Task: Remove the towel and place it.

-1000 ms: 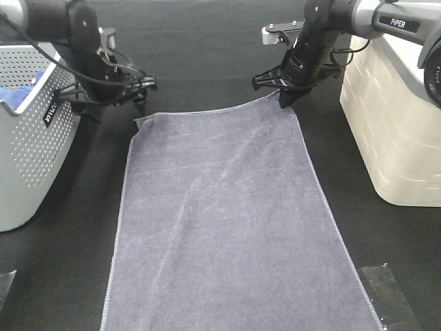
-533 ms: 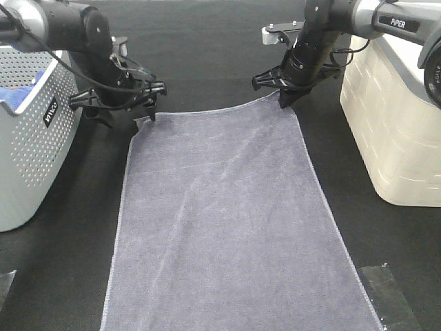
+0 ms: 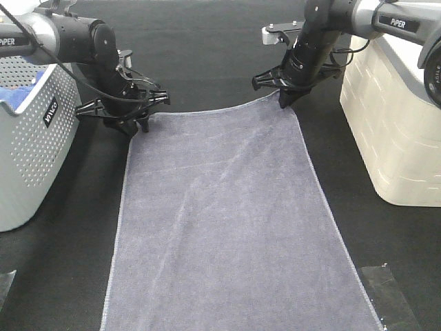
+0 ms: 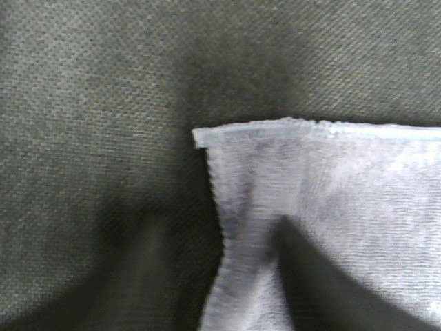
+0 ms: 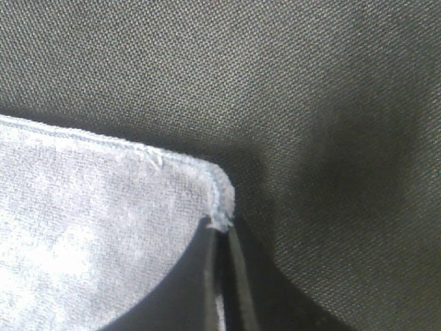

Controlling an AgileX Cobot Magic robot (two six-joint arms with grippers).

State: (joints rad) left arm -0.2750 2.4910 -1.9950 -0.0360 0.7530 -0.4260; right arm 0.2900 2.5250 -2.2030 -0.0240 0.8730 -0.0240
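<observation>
The greyish-purple towel (image 3: pixel 220 214) lies flat and lengthwise on the black table. My left gripper (image 3: pixel 138 123) is down at its far left corner. In the left wrist view its two blurred fingers (image 4: pixel 148 276) stand apart, open, on either side of the towel's side hem (image 4: pixel 238 262), just behind the corner (image 4: pixel 203 136). My right gripper (image 3: pixel 284 101) is at the far right corner. In the right wrist view the gripper (image 5: pixel 222 276) is shut, pinching the tip of the towel (image 5: pixel 103 227).
A grey perforated basket (image 3: pixel 31 148) holding a bright blue cloth (image 3: pixel 15 93) stands at the left. A cream basket (image 3: pixel 393 131) stands at the right. Clear tape patches (image 3: pixel 389 293) lie near the table's front corners.
My left gripper has moved right and down, from beside the grey basket onto the towel's far left corner. My right gripper has stayed on the far right corner.
</observation>
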